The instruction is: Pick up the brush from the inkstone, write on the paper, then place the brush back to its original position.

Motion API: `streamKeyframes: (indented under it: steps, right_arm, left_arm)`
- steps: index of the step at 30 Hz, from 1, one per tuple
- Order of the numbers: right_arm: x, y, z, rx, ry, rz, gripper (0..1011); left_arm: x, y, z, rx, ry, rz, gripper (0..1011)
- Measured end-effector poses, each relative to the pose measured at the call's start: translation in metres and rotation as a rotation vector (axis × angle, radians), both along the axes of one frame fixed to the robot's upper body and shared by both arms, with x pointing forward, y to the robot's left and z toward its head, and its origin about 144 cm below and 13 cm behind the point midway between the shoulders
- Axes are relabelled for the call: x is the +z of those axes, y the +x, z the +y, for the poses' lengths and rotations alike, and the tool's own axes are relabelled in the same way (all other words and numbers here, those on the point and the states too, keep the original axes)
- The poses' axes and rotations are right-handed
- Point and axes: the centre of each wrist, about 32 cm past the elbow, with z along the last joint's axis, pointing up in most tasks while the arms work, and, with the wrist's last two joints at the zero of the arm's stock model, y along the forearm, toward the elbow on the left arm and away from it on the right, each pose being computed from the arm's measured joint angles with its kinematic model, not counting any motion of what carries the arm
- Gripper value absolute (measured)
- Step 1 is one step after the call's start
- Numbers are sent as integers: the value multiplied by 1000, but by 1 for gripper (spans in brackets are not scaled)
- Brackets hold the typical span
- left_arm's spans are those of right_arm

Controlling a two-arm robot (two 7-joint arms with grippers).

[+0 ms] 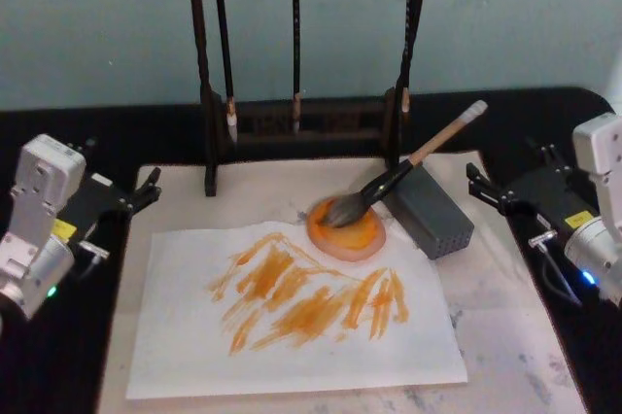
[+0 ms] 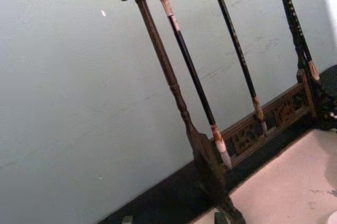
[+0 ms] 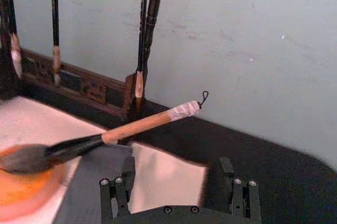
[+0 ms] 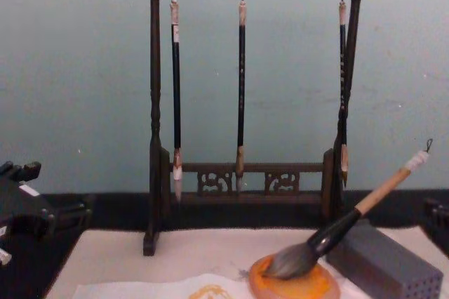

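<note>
The brush lies slanted, its grey bristle head on the round orange inkstone and its tan handle propped on a grey block. In the right wrist view the brush crosses just beyond my right gripper, which is open and empty. In front of the inkstone lies the paper, covered with orange strokes. At the mat's right edge my right gripper stands about a hand's width from the block. My left gripper is open at the mat's far left corner, away from the brush.
A dark wooden rack with three slim hanging brushes stands at the back of the beige mat. The black tabletop borders the mat on both sides. A pale wall rises behind the rack.
</note>
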Motion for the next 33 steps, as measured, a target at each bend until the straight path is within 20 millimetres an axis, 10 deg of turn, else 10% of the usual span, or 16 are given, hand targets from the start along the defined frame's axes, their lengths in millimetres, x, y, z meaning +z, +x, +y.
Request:
streamKeyframes:
  steps: [33]
  right_arm:
    - [8,32,5,-6,810,345,1000]
  left_arm:
    - [0,0,0,0,0,0,1001]
